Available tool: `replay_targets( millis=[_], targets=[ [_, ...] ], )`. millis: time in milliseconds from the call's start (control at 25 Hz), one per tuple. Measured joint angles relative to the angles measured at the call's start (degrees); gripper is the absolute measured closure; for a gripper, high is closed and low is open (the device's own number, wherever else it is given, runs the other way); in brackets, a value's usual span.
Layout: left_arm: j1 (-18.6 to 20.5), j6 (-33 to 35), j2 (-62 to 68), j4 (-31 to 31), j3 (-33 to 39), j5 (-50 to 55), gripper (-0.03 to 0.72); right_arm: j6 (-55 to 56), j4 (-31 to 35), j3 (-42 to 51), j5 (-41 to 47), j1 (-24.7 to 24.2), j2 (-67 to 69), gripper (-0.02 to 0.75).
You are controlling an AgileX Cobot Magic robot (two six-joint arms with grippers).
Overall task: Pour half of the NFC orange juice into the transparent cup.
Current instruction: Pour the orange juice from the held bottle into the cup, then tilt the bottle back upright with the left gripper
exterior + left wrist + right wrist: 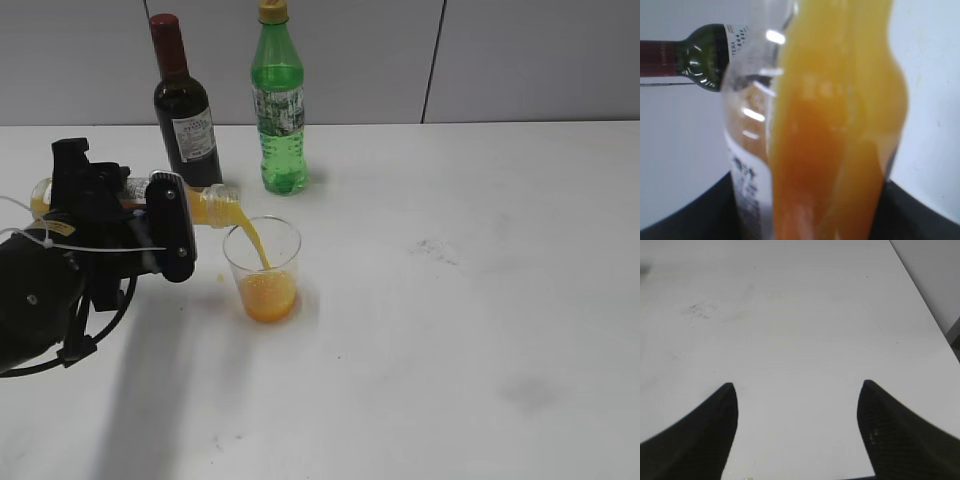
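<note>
My left gripper is shut on the NFC orange juice bottle and holds it tipped on its side, neck to the right. A stream of juice runs from the neck into the transparent cup, which stands on the table with orange juice in its lower part. In the left wrist view the bottle fills the frame, orange liquid against its wall. My right gripper is open and empty over bare table; it does not show in the exterior view.
A dark wine bottle with a red top and a green plastic bottle with a yellow cap stand behind the cup near the wall. The wine bottle also shows in the left wrist view. White table stretches to the right.
</note>
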Motion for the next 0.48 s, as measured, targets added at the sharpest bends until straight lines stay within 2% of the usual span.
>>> replay_targets(
  millis=[480],
  targets=[
    [0.00,0.00,0.00,1.54,0.00,-0.05,0.210,0.02,0.00,0.00,0.00,0.00,0.00,0.167]
  ],
)
